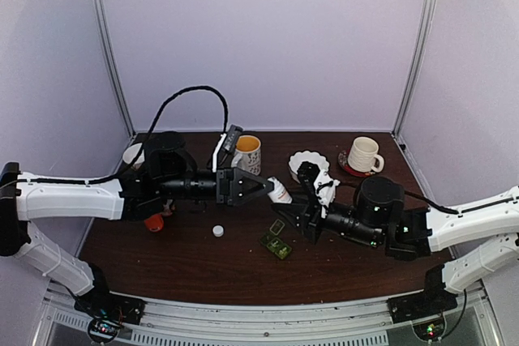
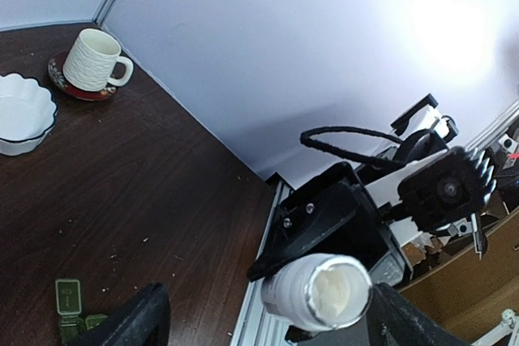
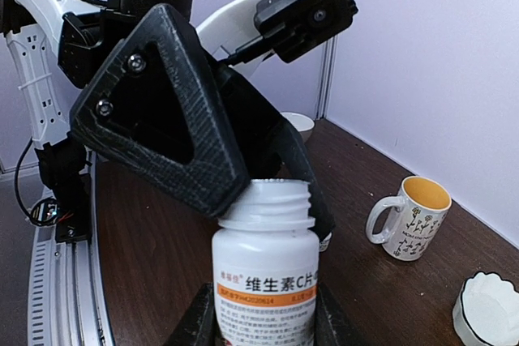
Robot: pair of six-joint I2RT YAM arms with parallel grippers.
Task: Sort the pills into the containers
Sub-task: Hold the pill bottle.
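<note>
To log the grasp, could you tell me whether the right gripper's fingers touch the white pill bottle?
Touching. The right wrist view shows the right gripper's fingers pressed against both sides of the white pill bottle.

Top camera is looking down over the table [image 1: 203, 269] from its near edge; both wrist cameras are sitting close, sharing the bottle [image 3: 263, 273].

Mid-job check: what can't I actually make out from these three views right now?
- Bottle contents: left wrist view shows only white in the mouth; pills or liner, unclear.
- Pill box compartments: too small from the top; partly cut off by the bottom edge in left wrist view.
- Orange thing: half hidden under the left arm in top view; can't identify.
</note>
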